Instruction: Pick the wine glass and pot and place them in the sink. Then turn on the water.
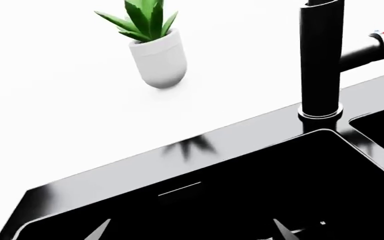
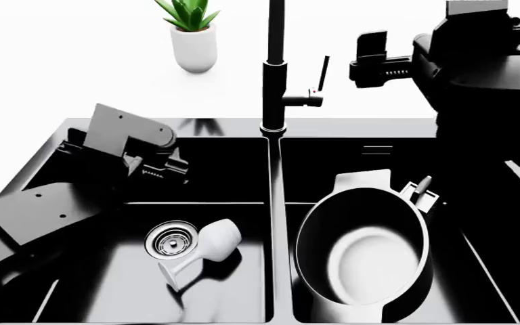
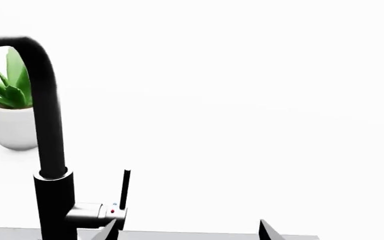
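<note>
A bright white counter [image 2: 79, 61] bears a potted plant [image 2: 192, 37] under even light.

I see the pale wine glass [image 2: 208, 249] lying tipped in the sink's [image 2: 275, 203] left basin; the pot [image 2: 365, 261] stands upright in the right.

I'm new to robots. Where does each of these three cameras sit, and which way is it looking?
Head view: on the head, looking down into the sink; both arms show.
Left wrist view: on the left arm, facing the plant pot and faucet; gripper tips show.
Right wrist view: on the right arm, facing the faucet handle; gripper tips show.
Shared: all three see faucet and plant.
</note>
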Robot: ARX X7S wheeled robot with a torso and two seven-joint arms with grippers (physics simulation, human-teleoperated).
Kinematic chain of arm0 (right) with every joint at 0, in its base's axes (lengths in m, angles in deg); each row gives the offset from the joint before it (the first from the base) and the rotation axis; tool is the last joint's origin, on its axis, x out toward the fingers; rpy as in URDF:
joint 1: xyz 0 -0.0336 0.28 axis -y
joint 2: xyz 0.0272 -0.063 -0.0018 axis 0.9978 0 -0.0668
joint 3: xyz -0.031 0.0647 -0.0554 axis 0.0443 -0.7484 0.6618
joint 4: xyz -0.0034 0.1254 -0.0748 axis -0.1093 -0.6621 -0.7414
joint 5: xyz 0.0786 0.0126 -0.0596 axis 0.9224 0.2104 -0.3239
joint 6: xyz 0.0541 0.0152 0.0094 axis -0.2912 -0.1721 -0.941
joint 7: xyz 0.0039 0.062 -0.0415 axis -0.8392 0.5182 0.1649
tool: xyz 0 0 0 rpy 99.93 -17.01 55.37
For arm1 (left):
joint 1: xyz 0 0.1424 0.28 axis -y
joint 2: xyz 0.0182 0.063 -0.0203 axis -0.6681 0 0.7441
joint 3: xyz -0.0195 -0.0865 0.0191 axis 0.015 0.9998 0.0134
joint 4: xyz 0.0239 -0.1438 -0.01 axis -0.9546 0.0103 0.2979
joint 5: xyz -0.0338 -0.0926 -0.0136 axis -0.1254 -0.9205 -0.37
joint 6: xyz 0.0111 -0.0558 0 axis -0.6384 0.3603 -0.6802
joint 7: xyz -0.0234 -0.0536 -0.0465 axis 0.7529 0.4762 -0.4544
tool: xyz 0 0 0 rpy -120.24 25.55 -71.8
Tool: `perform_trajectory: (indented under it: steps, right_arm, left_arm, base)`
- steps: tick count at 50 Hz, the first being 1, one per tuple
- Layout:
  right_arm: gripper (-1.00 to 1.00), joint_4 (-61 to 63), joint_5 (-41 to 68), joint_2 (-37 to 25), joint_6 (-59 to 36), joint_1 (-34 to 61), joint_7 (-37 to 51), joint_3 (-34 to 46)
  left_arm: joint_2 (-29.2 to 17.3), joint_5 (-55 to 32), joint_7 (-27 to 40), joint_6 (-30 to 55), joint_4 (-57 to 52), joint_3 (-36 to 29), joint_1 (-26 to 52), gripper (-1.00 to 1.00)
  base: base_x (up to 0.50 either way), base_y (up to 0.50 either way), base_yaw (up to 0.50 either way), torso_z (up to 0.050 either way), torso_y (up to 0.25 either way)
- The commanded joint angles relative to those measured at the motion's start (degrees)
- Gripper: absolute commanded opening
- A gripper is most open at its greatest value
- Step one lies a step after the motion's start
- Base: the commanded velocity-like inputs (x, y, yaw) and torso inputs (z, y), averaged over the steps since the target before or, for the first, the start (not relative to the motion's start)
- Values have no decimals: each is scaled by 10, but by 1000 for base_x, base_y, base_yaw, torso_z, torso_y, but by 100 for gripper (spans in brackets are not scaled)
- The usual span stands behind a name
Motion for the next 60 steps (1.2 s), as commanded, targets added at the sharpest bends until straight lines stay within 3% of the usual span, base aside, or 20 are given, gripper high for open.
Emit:
perform_trajectory:
  steps: [1,25,46,60]
  right_arm:
    - [100,-94,-60,67,23,28,-70,29]
    - [100,-264,-132,146,87,38,-174,62]
    - [100,-274,-139,148,94,38,-175,63]
    - [100,-516,-224,256,152,117,-296,112]
  left_arm:
    - [-11,-10,10,3,-17,12,1,100]
    - [-8,-11,6,6,-9,10,11,100]
    - [-3,-7,4,3,-1,5,13,100]
    - [-3,-5,2,2,3,3,16,100]
  base:
    - [0,0,0,0,0]
    - [0,0,0,0,0]
    - [0,0,0,0,0]
    - [0,0,0,0,0]
